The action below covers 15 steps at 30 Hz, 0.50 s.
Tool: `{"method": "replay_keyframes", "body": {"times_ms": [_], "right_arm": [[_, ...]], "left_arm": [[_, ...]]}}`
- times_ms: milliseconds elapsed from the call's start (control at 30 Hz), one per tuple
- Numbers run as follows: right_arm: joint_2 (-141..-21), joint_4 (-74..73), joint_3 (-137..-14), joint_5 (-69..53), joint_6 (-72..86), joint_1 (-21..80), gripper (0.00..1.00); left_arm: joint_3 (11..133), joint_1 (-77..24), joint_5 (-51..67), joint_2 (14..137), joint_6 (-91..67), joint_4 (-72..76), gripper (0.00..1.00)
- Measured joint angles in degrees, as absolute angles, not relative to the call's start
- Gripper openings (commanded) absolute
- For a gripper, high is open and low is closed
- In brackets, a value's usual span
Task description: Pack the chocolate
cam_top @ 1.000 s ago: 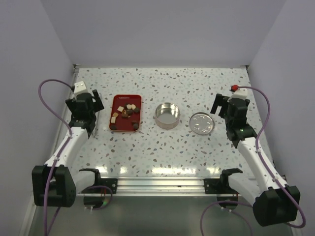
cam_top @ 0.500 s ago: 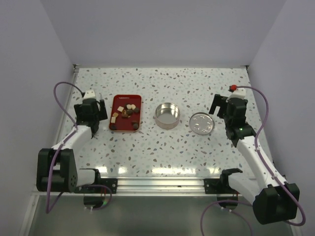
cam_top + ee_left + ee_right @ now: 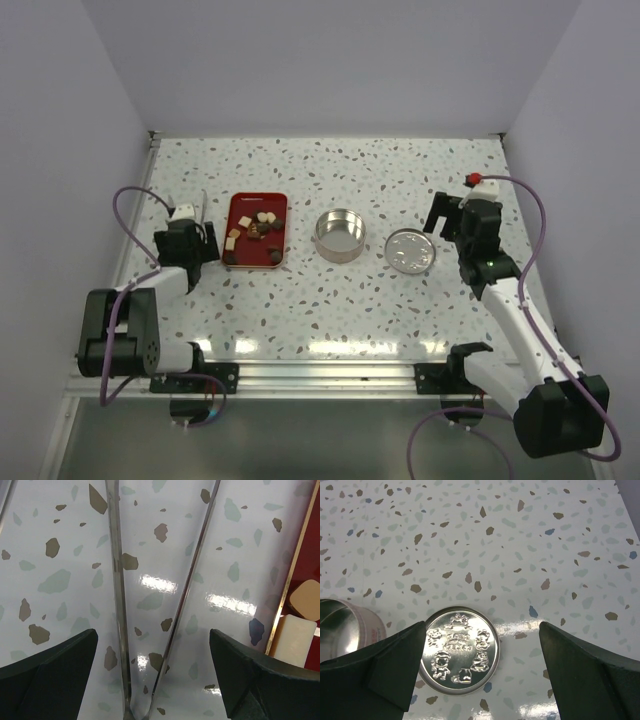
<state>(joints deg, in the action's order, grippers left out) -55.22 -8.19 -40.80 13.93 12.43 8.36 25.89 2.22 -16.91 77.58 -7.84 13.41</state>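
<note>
Top external view shows the left end effector point(image 3: 203, 237) has dropped beside the tray point(image 3: 244, 203), fingers spread, the right end effector point(image 3: 444, 216) likewise open, chocolate point(image 3: 256, 234) unpacked.

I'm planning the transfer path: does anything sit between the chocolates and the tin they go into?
Nothing visible does. Only bare table separates the red tray holding the chocolates from the tin. The tin is open; its lid lies flat on the tin's other side, out of the way.
</note>
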Motion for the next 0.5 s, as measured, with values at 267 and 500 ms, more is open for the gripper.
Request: {"method": "replay_keyframes", "body": {"times_ms": [267, 500], "right_arm": [[-55.1, -8.2, -40.8, 13.9, 12.4, 8.4, 0.99], [-55.1, -8.3, -40.8, 13.9, 12.4, 8.4, 0.99]], "left_arm": [[26.3, 3.4, -14.6, 82.6, -7.4, 18.3, 0.89], [28.2, 4.6, -13.0, 85.1, -6.7, 19.2, 0.59]]}}
